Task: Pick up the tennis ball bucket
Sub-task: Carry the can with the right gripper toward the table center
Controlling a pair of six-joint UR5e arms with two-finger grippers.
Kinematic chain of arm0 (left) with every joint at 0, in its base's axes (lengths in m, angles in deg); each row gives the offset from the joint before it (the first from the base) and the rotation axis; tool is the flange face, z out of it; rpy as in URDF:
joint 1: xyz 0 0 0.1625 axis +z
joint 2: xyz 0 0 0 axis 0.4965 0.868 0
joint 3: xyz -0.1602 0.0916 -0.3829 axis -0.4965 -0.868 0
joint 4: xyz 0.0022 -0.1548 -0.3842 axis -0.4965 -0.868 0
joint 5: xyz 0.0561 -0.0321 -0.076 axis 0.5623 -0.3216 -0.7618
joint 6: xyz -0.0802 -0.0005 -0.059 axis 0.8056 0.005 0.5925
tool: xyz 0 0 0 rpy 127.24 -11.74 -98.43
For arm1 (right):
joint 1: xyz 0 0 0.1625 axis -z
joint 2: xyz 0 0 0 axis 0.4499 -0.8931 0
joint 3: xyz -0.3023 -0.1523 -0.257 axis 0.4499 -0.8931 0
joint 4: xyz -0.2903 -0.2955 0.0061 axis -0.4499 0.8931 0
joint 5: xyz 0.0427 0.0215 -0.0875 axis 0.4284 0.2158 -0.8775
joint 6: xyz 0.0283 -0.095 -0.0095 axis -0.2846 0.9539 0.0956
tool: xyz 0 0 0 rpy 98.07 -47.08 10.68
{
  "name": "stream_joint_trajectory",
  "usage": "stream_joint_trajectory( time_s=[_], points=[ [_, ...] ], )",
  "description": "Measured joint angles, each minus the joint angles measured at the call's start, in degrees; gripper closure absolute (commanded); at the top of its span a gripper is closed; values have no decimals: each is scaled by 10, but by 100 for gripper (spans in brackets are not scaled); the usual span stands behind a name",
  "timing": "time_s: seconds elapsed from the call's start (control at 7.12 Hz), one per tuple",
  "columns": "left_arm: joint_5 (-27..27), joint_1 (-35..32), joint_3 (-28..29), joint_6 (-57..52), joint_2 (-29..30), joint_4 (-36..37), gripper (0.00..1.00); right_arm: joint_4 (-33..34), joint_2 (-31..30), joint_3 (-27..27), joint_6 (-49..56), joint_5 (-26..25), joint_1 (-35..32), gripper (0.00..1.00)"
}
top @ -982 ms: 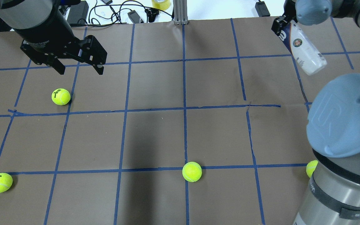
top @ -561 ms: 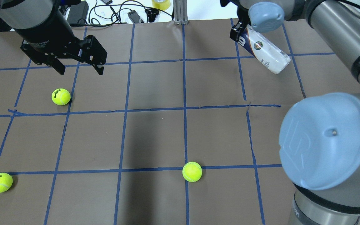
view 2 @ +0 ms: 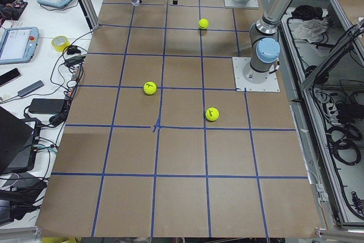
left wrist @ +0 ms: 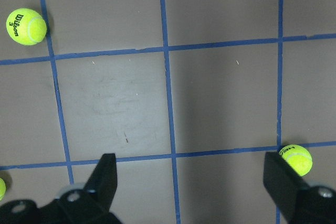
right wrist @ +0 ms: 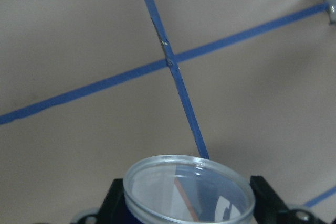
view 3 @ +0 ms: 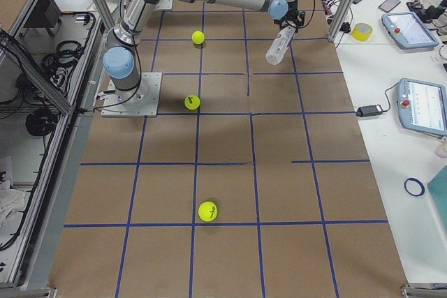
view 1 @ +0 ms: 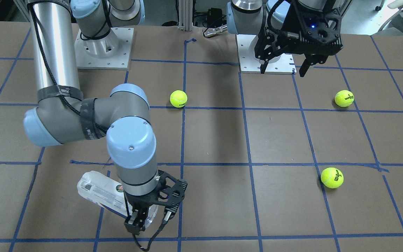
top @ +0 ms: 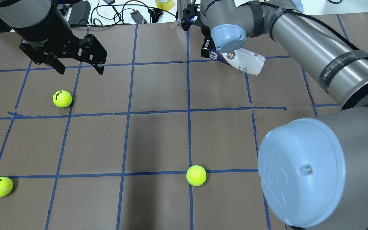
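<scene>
My right gripper (view 1: 149,219) is shut on the open end of the tennis ball bucket (view 1: 100,192), a clear can with a white and navy label. The can hangs tilted above the table near the far edge, just right of the centre line in the overhead view (top: 243,60). Its round open rim (right wrist: 189,187) sits between the fingers in the right wrist view, and the can looks empty. The right gripper (top: 207,50) is mostly hidden under the wrist there. My left gripper (top: 81,71) is open and empty, hovering at the far left above a tennis ball (top: 62,98).
Two more tennis balls lie near the front: one at the left (top: 0,186), one at the centre (top: 196,175). Cables, a tape roll (top: 164,3) and an aluminium post (top: 184,12) sit along the far edge. The right arm's elbow (top: 302,172) covers the front right.
My right arm has swung the bucket to the left along the far edge, from the far right corner to near the centre line. The left gripper has hardly moved.
</scene>
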Motion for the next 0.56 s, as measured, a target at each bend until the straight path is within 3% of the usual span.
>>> stream_joint_trajectory(
  time_s=[0.56],
  points=[
    [2,4,-12,-16,5,32,0,11,12,16,-14,21,-97,65]
  ],
)
